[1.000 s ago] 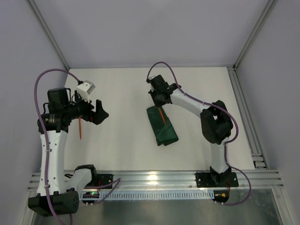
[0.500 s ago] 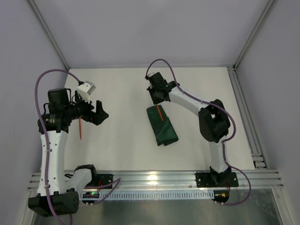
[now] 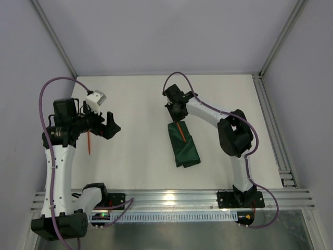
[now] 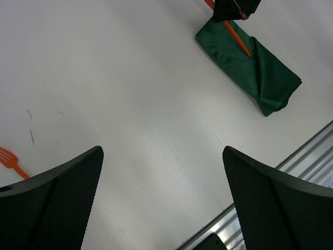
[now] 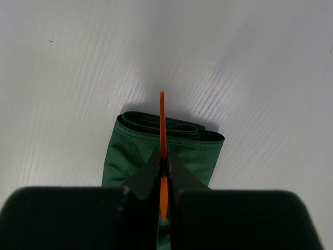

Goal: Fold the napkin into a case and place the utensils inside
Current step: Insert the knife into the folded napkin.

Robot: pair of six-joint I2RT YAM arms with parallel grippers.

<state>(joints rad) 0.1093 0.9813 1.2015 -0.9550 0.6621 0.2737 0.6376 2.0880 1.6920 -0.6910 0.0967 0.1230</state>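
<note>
The right gripper (image 5: 162, 156), jaws clamped on a utensil (image 5: 162, 114), seems to be sliding it along the top of the case (image 3: 184, 148) at the middle of the table (image 3: 135, 161) and should guide it into the far mouth before releasing; the left gripper (image 3: 113, 126) is hovering wide open, empty, near the fork (image 4: 10, 161) by the left edge.

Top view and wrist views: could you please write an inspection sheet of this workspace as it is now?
Surface: white table, matte.
Job's things: green case folded; orange utensil over its open end; orange fork lying far left.
Clutter: nothing seen.
Grippers: left gripper open, empty; right gripper shut on utensil.
Cables: purple cables arching over both arms.
Surroundings: grey walls, metal rail at near edge.
</note>
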